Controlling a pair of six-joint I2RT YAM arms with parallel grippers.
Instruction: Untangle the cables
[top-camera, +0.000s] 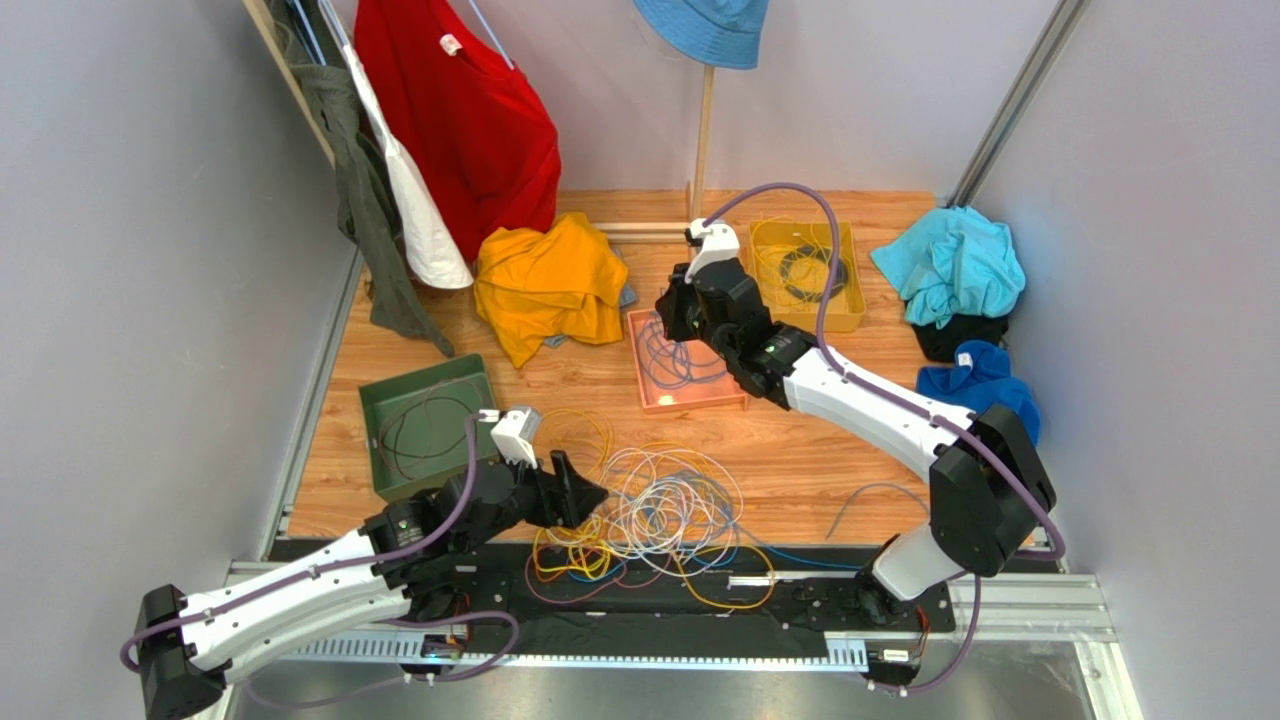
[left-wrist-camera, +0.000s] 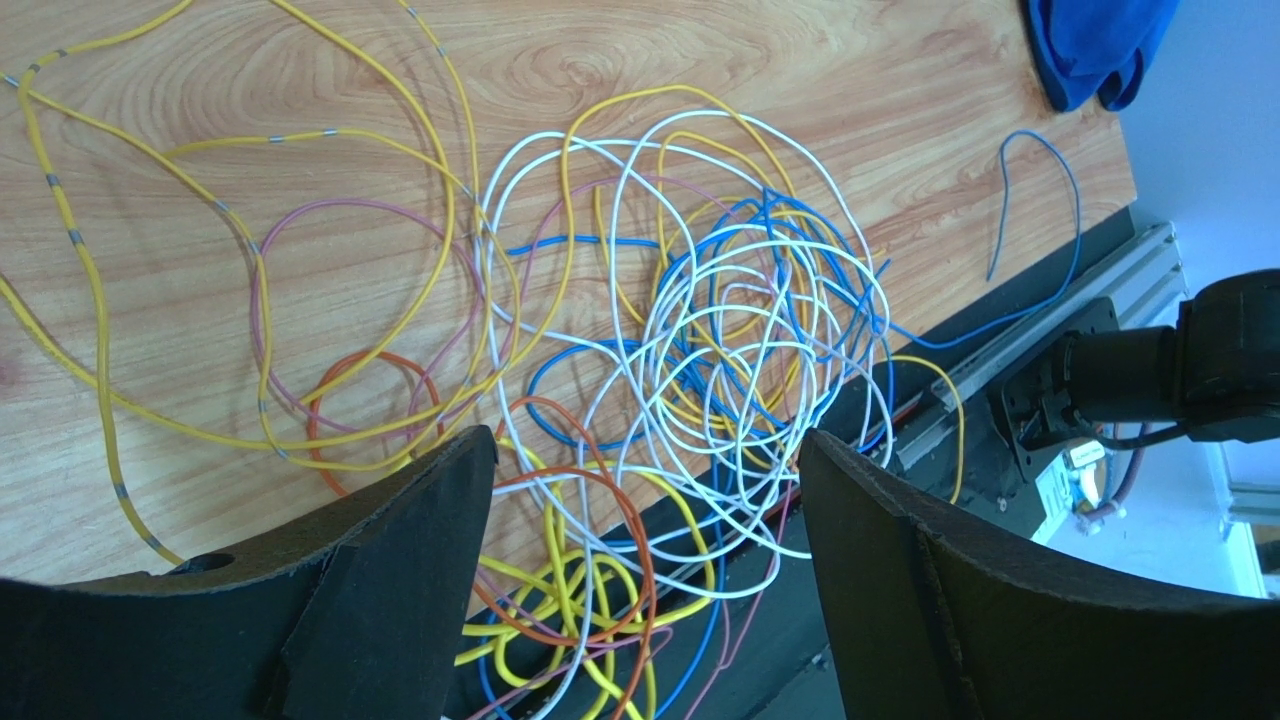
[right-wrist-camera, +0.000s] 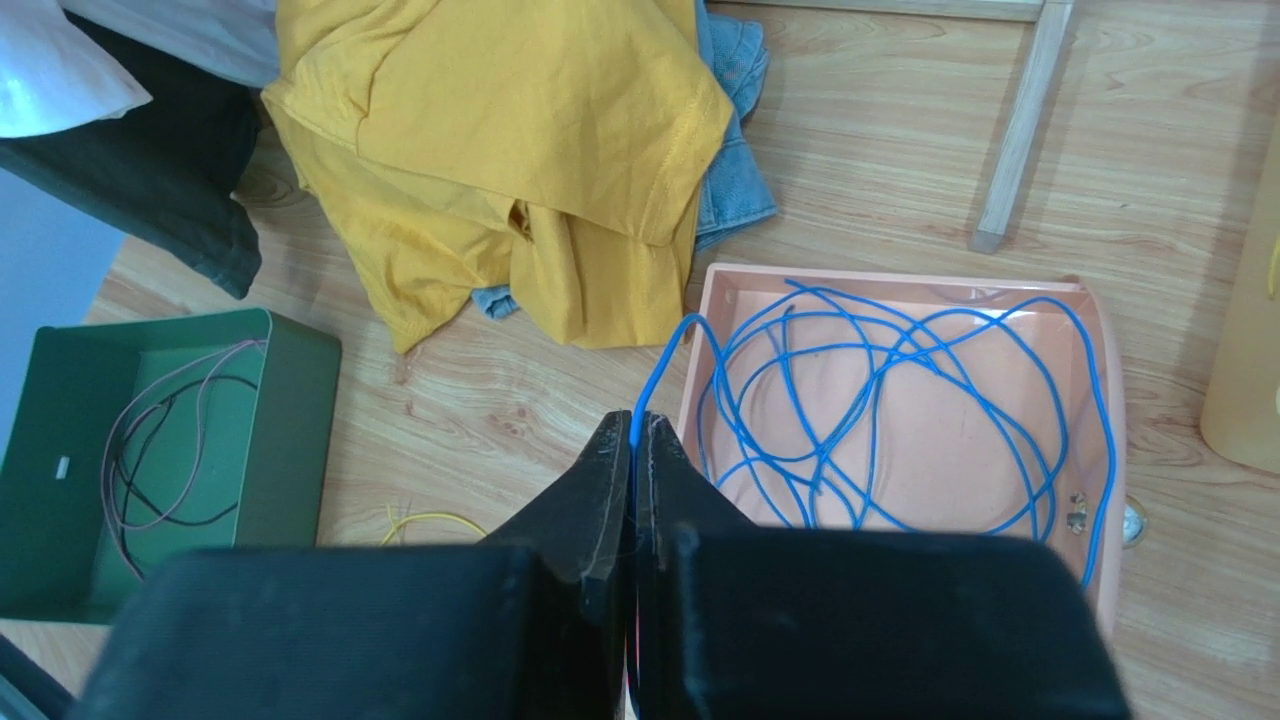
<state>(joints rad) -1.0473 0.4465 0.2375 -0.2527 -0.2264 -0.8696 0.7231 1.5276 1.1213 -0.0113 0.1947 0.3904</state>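
Note:
A tangle of cables (top-camera: 661, 518) in yellow, white, blue and orange lies at the table's near edge, partly spilling over the black rail. In the left wrist view the same tangle of cables (left-wrist-camera: 706, 345) fills the middle. My left gripper (top-camera: 594, 495) hovers at its left side, open (left-wrist-camera: 643, 443), with nothing between the jaws. My right gripper (top-camera: 672, 318) is over the far left corner of the pink tray (top-camera: 736, 398). It is shut (right-wrist-camera: 633, 423) on a blue cable (right-wrist-camera: 902, 375), whose loops lie coiled in the pink tray (right-wrist-camera: 962, 450).
A green tray (top-camera: 385, 405) at the left holds dark and pink wires. A yellow tray (top-camera: 852, 278) at the back holds a black coil. A yellow shirt (top-camera: 549, 278), blue cloths (top-camera: 954, 263) and a wooden pole (top-camera: 700, 143) stand around. A single blue wire (top-camera: 864, 495) lies at the right.

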